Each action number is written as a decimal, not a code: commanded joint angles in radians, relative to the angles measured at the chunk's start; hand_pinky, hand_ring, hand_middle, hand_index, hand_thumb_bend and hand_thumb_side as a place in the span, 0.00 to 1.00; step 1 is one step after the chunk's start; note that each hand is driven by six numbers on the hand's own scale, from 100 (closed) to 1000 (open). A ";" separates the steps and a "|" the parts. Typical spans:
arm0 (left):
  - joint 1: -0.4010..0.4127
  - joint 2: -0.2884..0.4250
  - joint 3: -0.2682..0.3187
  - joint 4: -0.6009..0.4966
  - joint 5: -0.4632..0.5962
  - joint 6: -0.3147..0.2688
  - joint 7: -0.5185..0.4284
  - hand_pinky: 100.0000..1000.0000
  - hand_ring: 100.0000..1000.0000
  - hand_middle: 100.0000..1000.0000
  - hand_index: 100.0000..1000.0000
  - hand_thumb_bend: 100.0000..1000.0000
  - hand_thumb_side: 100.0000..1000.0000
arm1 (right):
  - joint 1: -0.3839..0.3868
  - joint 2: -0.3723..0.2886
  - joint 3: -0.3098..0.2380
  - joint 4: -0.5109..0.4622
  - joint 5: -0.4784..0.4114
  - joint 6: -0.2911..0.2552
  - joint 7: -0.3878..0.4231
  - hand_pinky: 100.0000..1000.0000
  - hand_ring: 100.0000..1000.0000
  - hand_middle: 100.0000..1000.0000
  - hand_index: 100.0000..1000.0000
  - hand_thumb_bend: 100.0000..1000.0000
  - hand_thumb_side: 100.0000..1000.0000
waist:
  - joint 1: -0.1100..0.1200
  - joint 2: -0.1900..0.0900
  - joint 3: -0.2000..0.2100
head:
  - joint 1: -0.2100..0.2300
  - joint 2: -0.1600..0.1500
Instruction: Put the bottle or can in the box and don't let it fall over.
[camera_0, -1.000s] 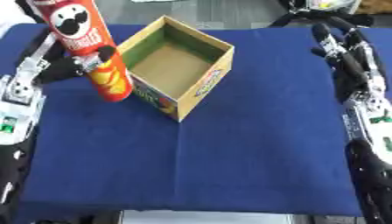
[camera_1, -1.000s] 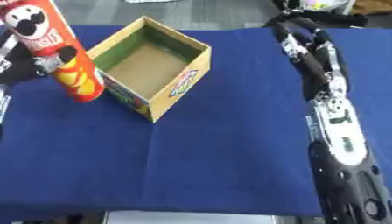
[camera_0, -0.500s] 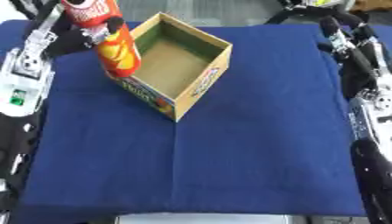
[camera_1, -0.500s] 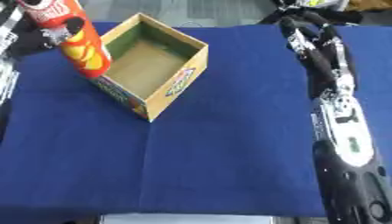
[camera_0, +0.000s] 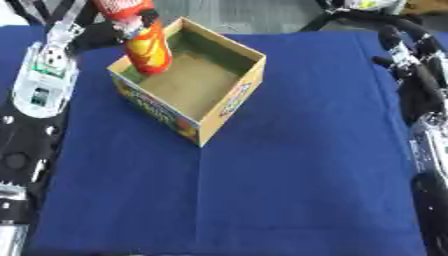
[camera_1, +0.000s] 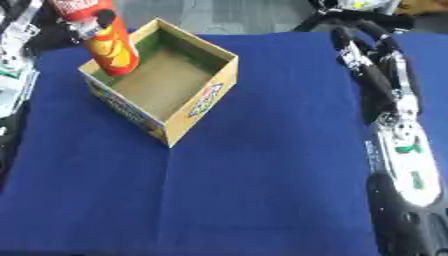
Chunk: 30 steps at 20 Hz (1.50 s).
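Covering most of the frame, a blue cloth is spread over the table, bare in the lower half. Along the left edge of the frame the left arm is seen, silver and black, rising toward the upper left corner. Along the right edge the right arm is seen, with the right hand raised at the upper right above the cloth, its fingers straight and loosely extended, nothing held in them.

Above centre and to the left, an open cardboard box is set cornerwise on the cloth, its printed outer wall turned toward the lower left and its brown floor visible. A red and yellow can is held upright over the box's upper left corner, its lower end seen against the inside of the box near the far left wall; whether it touches the floor cannot be told. At the upper left of the frame the left hand is closed round the can's middle, dark fingers curled across its front.
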 joint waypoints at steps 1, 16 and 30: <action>-0.048 0.011 0.017 0.013 -0.015 -0.005 0.023 1.00 0.62 0.36 0.40 0.00 0.43 | -0.026 0.001 0.005 -0.030 -0.012 -0.001 0.007 0.74 0.95 1.00 0.79 0.61 0.30 | 0.000 -0.009 -0.010 | 0.018 -0.028; -0.158 0.018 0.046 0.158 -0.073 -0.064 0.079 1.00 0.66 0.44 0.54 0.02 0.48 | -0.069 0.046 0.038 -0.040 -0.017 0.005 0.039 0.74 0.95 1.00 0.79 0.61 0.30 | -0.002 0.037 -0.066 | 0.063 -0.069; -0.165 0.041 0.072 0.234 -0.262 -0.120 0.018 1.00 0.80 0.68 1.00 0.89 0.74 | -0.074 0.048 0.048 -0.039 -0.021 0.008 0.050 0.74 0.95 1.00 0.79 0.61 0.30 | 0.001 0.043 -0.070 | 0.063 -0.070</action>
